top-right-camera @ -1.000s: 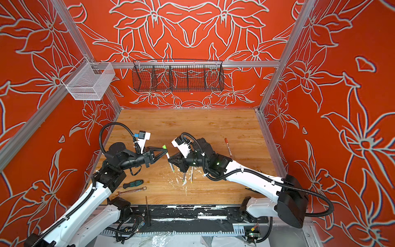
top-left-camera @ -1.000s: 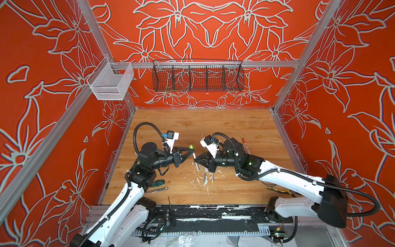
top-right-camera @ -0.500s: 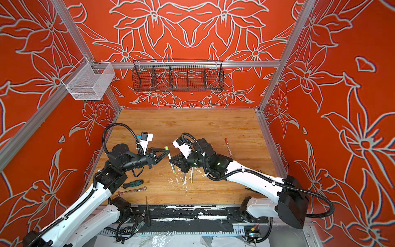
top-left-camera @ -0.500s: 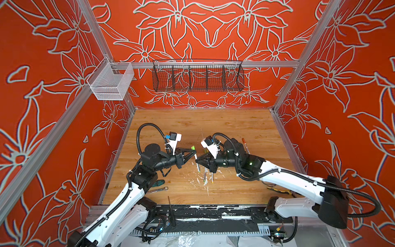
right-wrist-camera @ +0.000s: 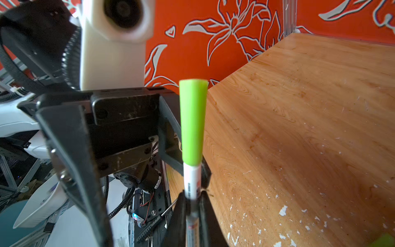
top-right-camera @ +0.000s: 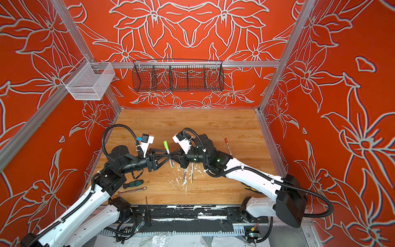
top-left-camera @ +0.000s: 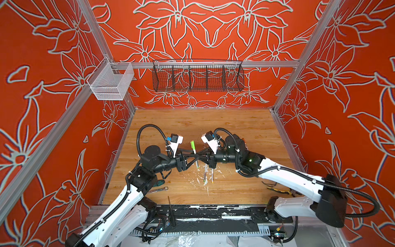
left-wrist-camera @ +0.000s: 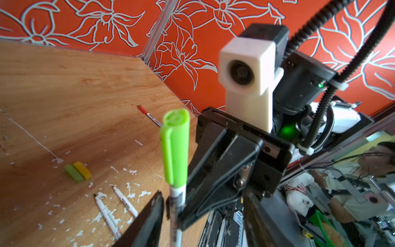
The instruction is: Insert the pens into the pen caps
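Observation:
A white-barrelled pen (right-wrist-camera: 192, 184) stands upright above the table with a green pen cap (right-wrist-camera: 193, 122) seated on its top end; both top views show that pen cap (top-left-camera: 193, 145) (top-right-camera: 165, 144). My right gripper (right-wrist-camera: 192, 198) (top-left-camera: 194, 155) is shut on the barrel below the cap. My left gripper (left-wrist-camera: 201, 198) (top-left-camera: 199, 156) is open, its jaws standing either side of the pen without gripping it. Two uncapped pens (top-left-camera: 205, 174) (left-wrist-camera: 106, 216) lie on the table below. A loose green cap (left-wrist-camera: 73, 173) and a yellow cap (left-wrist-camera: 83, 170) lie side by side.
A red-capped pen (top-right-camera: 227, 146) lies behind the right arm. A green-handled screwdriver (top-right-camera: 133, 184) and a silver wrench (top-right-camera: 131, 191) lie front left, a yellow-black tool (top-left-camera: 277, 189) front right. On the back wall hangs a black wire basket (top-left-camera: 197, 76) and on the left wall a white mesh basket (top-left-camera: 111, 82).
My left arm moved right with the green cap, which now sits on the pen in my right gripper. The left jaws have opened and let go of it.

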You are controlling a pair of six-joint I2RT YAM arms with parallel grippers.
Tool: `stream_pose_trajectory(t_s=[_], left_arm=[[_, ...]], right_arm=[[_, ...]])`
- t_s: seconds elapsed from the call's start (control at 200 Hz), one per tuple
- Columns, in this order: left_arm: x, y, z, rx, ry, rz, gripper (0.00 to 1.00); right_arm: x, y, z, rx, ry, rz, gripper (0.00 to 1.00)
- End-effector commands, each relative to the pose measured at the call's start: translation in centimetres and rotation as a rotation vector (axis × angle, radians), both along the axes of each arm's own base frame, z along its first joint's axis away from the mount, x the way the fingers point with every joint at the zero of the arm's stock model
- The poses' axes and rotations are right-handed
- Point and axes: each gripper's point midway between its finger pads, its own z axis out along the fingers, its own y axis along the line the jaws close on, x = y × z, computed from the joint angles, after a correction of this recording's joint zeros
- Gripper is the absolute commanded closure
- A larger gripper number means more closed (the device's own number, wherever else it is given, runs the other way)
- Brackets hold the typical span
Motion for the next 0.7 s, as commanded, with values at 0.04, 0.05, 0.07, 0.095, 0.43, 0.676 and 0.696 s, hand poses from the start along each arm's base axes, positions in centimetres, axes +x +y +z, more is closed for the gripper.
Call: stream_pose_trajectory(t_s=[0.04, 0.05, 0.07, 0.095, 0.43, 0.676, 0.696], left_arm=[[-0.2, 0.4, 3.8, -0.057, -0.094, -0.015, 0.2], [-0.1, 0.4, 3.8, -0.058, -0.093, -0.015, 0.2], [-0.1, 0.5, 3.9, -0.062, -0.095, -0.014, 0.19], [0.0, 0.6, 3.8, -0.066, -0.092, -0.014, 0.18], [-0.4, 0.4, 2.8, -0.039, -0.067, -0.066, 0.2], [-1.4, 0.2, 3.1, -0.034, -0.091, -0.114, 0.61], [-1.5, 0.2, 3.1, -0.034, -0.092, -0.115, 0.62]], right_arm=[[-0.5, -0.3, 1.7, 0.044, -0.019, 0.018, 1.0], [-0.5, -0.3, 1.7, 0.043, -0.019, 0.02, 1.0], [-0.7, -0.3, 1.8, 0.046, -0.02, 0.027, 1.0], [-0.8, -0.3, 1.8, 0.045, -0.019, 0.035, 1.0], [-3.0, 0.5, 3.7, 0.118, -0.001, 0.179, 1.0], [-3.5, 0.7, 5.1, 0.161, 0.001, 0.212, 1.0], [-3.5, 0.7, 5.2, 0.164, -0.001, 0.212, 1.0]])
